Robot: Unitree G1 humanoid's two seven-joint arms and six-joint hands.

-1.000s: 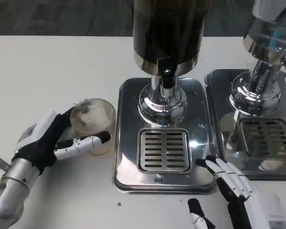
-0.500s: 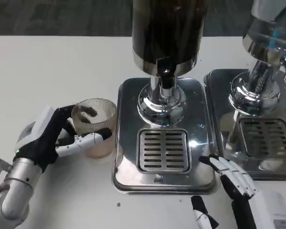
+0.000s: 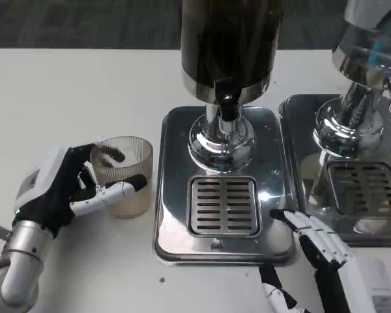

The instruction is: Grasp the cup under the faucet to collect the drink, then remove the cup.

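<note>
Cup: clear ribbed plastic tumbler, stood upright on white table, just left of dispenser tray, not under faucet. Looked empty, so judged light, thin-walled, easily crushed, slick on sides. Best hold: around mid-wall, gentle squeeze. Left hand wrapped cup, thumb across front, fingers around far side. Right hand lay spread, holding nothing, at tray's near right corner. Drain grille sat below faucet. Second dispenser at right. Dark carpet beyond table.
</note>
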